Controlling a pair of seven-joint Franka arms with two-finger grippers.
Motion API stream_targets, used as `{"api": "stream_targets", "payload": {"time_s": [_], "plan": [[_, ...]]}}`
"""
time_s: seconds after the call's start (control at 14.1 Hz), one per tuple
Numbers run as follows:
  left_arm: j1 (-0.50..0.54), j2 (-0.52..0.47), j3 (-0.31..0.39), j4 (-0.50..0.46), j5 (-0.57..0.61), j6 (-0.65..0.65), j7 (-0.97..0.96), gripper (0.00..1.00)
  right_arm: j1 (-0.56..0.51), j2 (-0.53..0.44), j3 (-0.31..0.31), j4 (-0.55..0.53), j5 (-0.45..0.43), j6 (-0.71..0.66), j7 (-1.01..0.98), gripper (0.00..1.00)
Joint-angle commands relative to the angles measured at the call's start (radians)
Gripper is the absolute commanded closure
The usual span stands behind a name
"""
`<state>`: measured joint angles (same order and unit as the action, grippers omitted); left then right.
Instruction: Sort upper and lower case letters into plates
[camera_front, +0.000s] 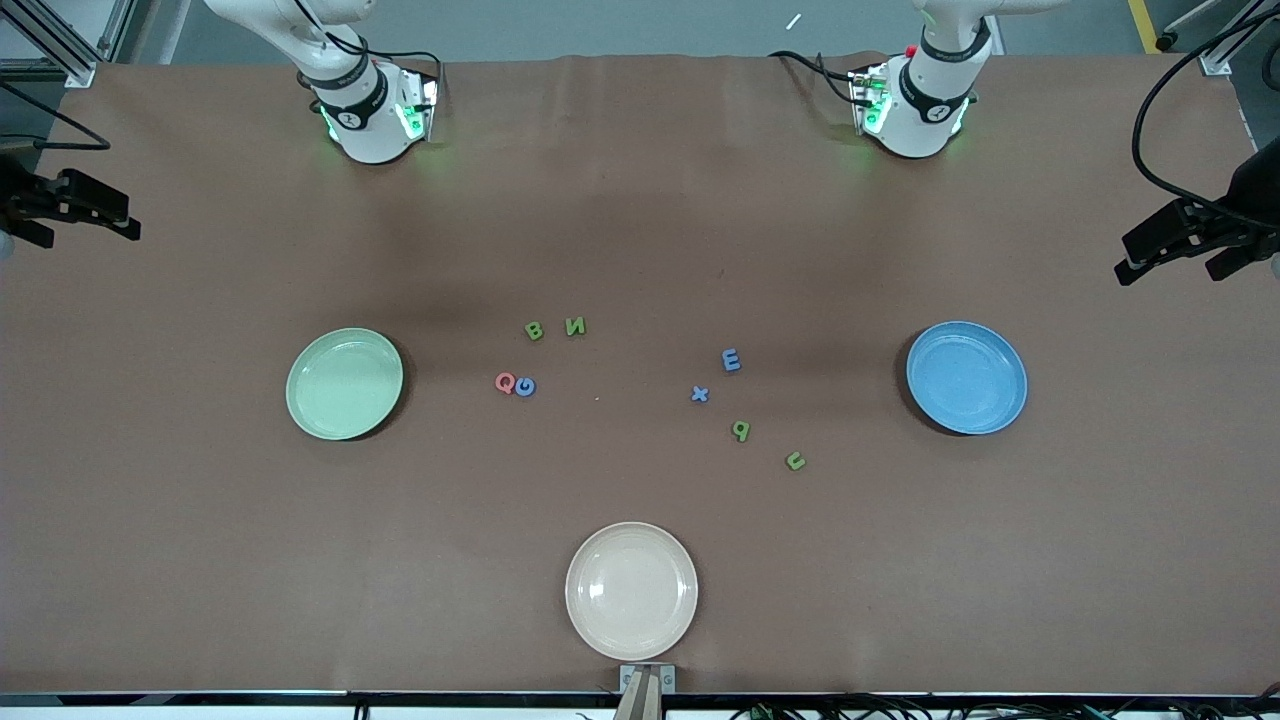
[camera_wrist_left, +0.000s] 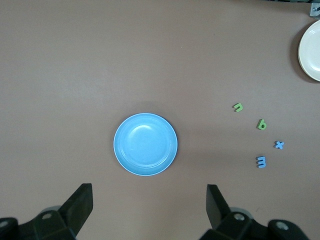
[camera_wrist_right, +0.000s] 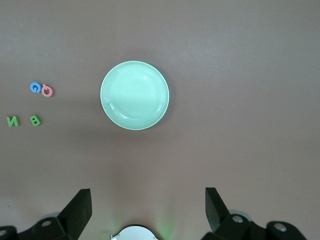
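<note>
Left gripper (camera_wrist_left: 149, 207) released, jaws wide, high over table near blue plate (camera_front: 966, 377); right gripper (camera_wrist_right: 148, 210) likewise released, empty, over table near mint green plate (camera_front: 344, 383). Both arms wait, raised near own bases. Task not begun: both plates bare. All eight letters on table between plates: B (camera_front: 534, 330), N (camera_front: 575, 326), Q (camera_front: 506, 382) touching G (camera_front: 525, 386), toward green plate; E (camera_front: 731, 360), x (camera_front: 699, 394), p (camera_front: 740, 430), u (camera_front: 795, 460) toward blue plate. Cream plate (camera_front: 631, 590) nearest front camera, also bare. All sorting remains.

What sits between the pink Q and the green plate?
Nothing visible: only bare table lies between the pink Q and the green plate. The blue G touches the Q on its side away from the plate.
</note>
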<state>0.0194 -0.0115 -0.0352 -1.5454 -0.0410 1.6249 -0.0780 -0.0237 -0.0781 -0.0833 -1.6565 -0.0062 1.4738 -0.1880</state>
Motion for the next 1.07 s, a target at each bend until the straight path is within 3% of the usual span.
{"api": "stream_targets", "payload": {"time_s": [0.0,0.5,0.71,1.0], "plan": [[-0.001,-0.010,0.000,0.005,0.006,-0.020,0.012,0.00,0.017,-0.040,0.000,-0.040,0.002,0.014,-0.005,0.00],[0.001,0.002,0.003,0.004,0.003,-0.020,-0.005,0.00,0.025,-0.048,0.000,-0.039,0.002,0.033,-0.005,0.00],[-0.028,0.076,-0.011,0.001,0.003,-0.022,-0.038,0.00,0.022,-0.049,-0.001,-0.040,0.002,0.046,-0.005,0.00],[-0.117,0.209,-0.017,0.004,0.003,0.010,-0.245,0.00,0.021,-0.051,-0.001,-0.040,0.005,0.060,-0.005,0.00]]}}
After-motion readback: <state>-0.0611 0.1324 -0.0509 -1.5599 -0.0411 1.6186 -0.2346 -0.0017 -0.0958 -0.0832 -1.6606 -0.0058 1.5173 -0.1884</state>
